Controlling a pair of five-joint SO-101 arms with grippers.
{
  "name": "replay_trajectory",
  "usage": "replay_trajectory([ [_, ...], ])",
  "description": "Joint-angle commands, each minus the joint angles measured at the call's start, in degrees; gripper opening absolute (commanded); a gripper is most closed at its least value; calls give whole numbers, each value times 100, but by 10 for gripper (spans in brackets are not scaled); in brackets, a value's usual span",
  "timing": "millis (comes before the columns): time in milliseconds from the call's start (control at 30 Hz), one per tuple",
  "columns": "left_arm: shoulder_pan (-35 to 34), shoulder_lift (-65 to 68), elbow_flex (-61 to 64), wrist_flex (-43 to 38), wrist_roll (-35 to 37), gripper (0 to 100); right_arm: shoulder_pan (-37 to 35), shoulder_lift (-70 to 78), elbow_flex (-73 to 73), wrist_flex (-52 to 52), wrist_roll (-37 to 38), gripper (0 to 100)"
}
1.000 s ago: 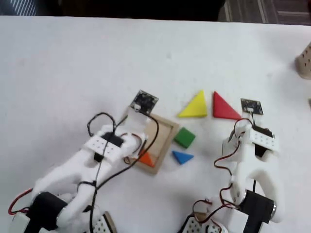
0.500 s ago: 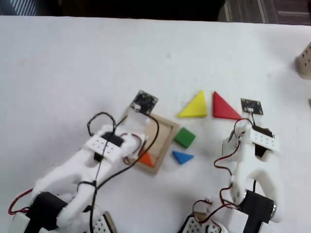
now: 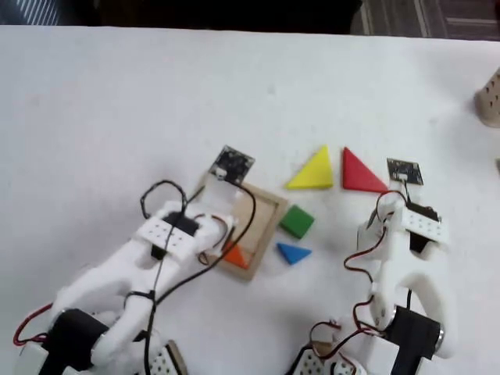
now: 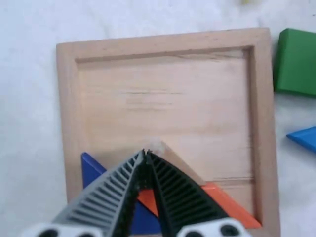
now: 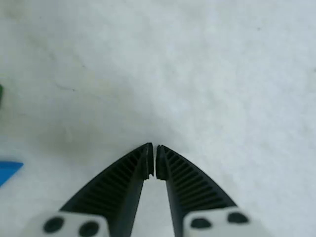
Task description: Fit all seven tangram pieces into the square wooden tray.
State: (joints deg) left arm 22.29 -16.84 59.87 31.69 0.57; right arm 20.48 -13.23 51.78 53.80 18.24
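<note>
I read nothing on the tray point(image 4: 165, 42). Marks on the circuit boards point(image 3: 233, 164) are too small to tell.

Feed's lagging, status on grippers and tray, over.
Left gripper shut over tray. Right gripper shut over table. Orange piece, blue piece inside; green square, yellow triangle, red triangle, small blue triangle outside.

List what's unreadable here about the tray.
- High view: left arm hides much of the tray.
- Left wrist view: left gripper covers parts of the blue piece and orange piece; shapes unclear.
- Left wrist view: frame edge cuts the green piece.
</note>
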Motion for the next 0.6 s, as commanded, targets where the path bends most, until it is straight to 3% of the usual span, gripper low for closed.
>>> replay_trajectory([
  [0,-4,-13,-299,-273,79,22,-57,-198,-44,-13,35,21],
  [567,-119,4,-273,-501,97,22,-57,-198,-44,-13,35,21],
])
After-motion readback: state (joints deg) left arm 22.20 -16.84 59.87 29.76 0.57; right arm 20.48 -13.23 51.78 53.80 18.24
